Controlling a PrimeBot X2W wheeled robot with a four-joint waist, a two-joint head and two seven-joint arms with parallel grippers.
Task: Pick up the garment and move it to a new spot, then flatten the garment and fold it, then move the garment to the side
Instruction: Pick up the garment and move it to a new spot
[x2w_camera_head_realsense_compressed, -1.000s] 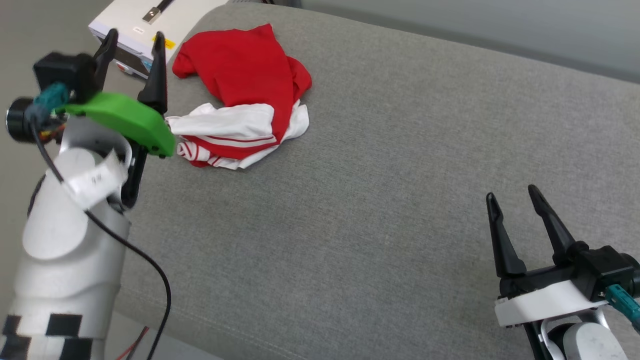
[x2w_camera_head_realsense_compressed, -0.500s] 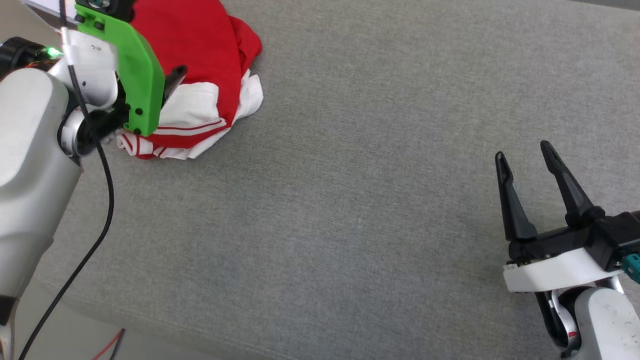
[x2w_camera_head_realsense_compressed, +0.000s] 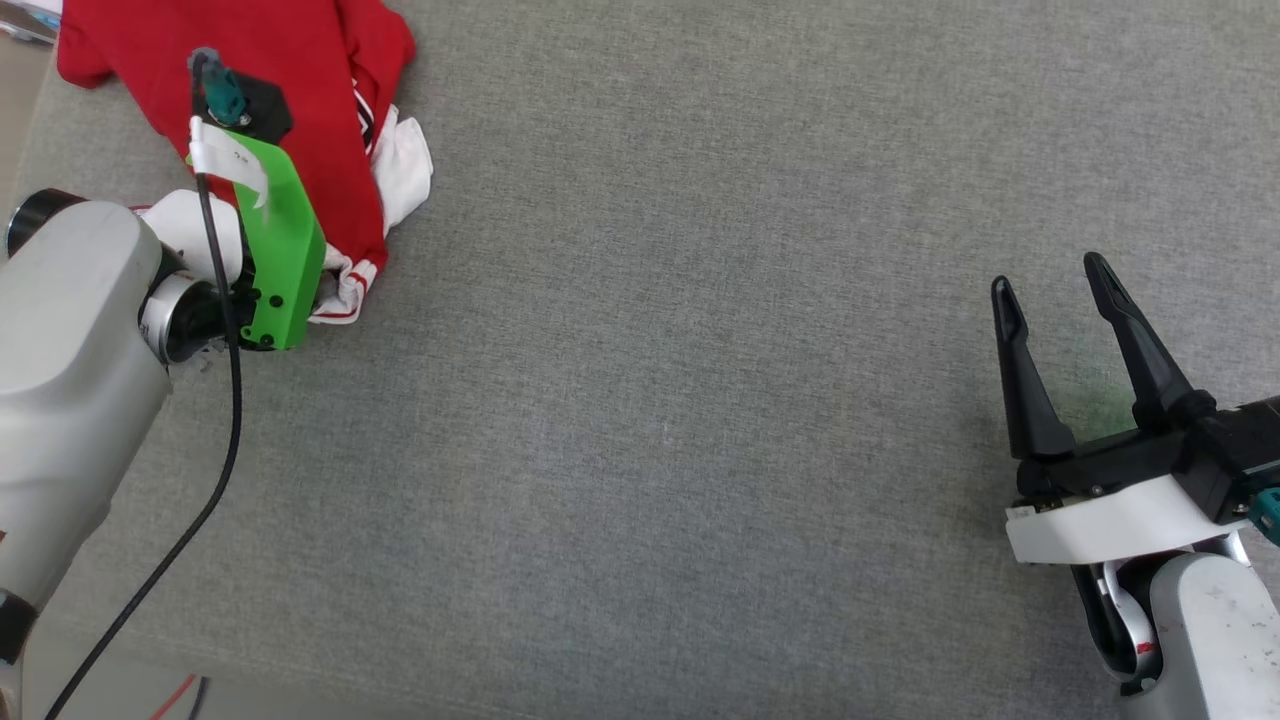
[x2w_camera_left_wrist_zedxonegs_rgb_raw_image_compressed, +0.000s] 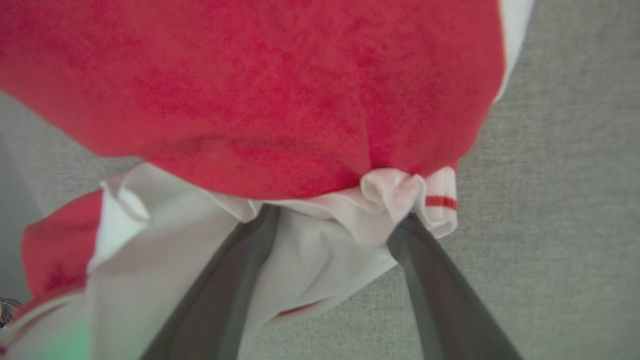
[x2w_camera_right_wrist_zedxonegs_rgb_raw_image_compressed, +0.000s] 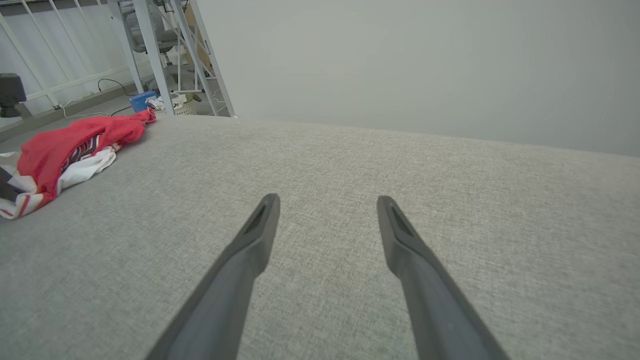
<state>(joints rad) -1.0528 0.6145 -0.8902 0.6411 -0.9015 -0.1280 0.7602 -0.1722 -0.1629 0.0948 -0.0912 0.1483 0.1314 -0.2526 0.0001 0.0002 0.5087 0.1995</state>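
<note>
Since a sec ago my l. gripper (x2w_camera_left_wrist_zedxonegs_rgb_raw_image_compressed: 337, 217) has swung from beside the garment (x2w_camera_left_wrist_zedxonegs_rgb_raw_image_compressed: 300, 90) down onto it; fingers spread wide, tips pressed into its white sleeve, fabric bunched between them, nothing pinched; red body lies just beyond the tips; my r. gripper (x2w_camera_head_realsense_compressed: 1049, 274) is spread wide too, over bare grey cushion (x2w_camera_head_realsense_compressed: 700, 400); garment well off to its left.

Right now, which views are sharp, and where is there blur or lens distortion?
Head view: sharp and evenly lit, the garment crisp, a faint green tint on the cushion by the right gripper. Left wrist view: garment too close, soft and out of focus; the fingers blurred grey. Right wrist view: cushion weave clear, its far edge bowed by the wide lens.
</note>
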